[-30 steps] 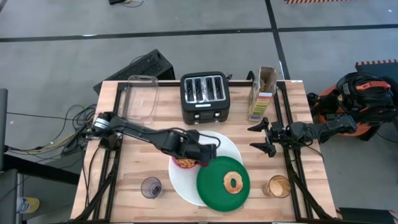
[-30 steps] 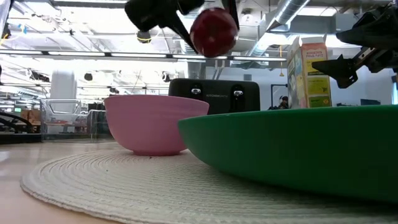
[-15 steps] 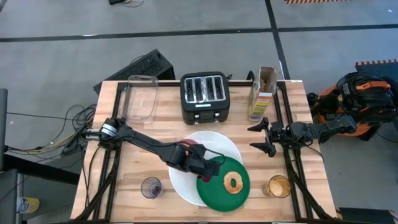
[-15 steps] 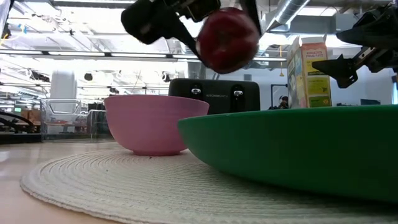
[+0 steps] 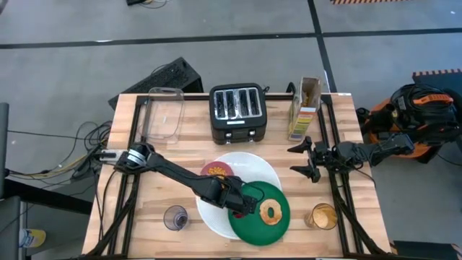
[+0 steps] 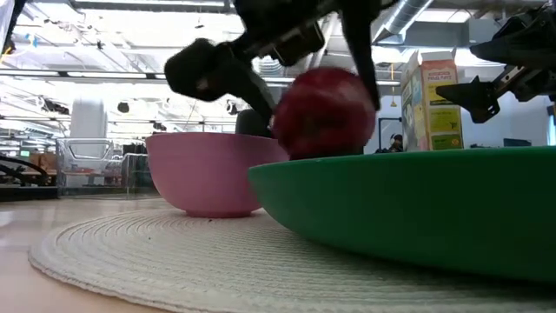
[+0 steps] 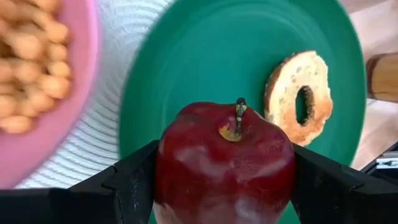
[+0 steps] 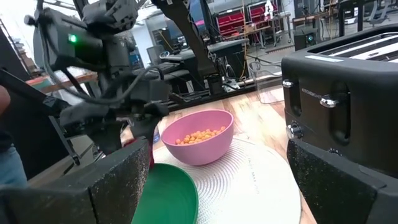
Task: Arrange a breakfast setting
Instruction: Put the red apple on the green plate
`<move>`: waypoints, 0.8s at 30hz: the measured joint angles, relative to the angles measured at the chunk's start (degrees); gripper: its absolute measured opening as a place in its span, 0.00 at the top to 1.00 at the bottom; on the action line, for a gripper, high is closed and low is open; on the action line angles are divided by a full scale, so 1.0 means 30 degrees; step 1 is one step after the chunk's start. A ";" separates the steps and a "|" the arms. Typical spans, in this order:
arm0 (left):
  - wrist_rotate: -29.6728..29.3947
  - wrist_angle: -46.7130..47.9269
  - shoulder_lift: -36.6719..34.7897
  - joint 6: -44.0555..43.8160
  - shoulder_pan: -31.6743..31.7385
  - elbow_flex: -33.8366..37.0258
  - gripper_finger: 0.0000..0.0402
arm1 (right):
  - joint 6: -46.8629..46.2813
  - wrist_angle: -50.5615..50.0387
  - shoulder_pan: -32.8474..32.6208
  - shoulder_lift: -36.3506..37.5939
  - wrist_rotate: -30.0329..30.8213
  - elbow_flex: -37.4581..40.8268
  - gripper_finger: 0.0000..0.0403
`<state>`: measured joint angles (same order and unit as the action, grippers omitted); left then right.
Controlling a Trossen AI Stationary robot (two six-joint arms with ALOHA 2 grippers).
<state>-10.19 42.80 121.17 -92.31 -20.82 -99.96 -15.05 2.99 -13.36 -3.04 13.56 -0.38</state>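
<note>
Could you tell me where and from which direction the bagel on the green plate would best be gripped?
The bagel lies flat on the green plate, hole up, beside the apple that the left gripper holds. Probably best from straight above: one finger in the hole, one outside the ring, pinching the side facing away from the apple. The right gripper waits open nearby.

Bagel [image 5: 272, 212] and pink bowl [image 5: 215, 171] flank the green plate's [image 5: 249, 225] left half.
</note>
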 joint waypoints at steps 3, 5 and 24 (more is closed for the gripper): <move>0.0157 0.0244 0.0239 -0.0039 -0.0066 0.0000 0.30 | 0.0000 -0.0003 -0.0002 -0.0003 -0.0001 -0.0007 0.01; 0.0107 -0.0022 0.0331 -0.0082 -0.0078 -0.0015 0.30 | 0.0000 0.0004 -0.0001 0.0019 -0.0015 0.0000 0.01; 0.0251 0.0076 0.0786 -0.0113 0.0051 -0.0007 0.24 | 0.0000 -0.0025 0.0001 0.0004 -0.0022 -0.0002 0.01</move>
<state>-9.44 43.03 123.52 -92.64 -20.67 -99.98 -15.05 2.92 -13.36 -3.03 13.50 -0.39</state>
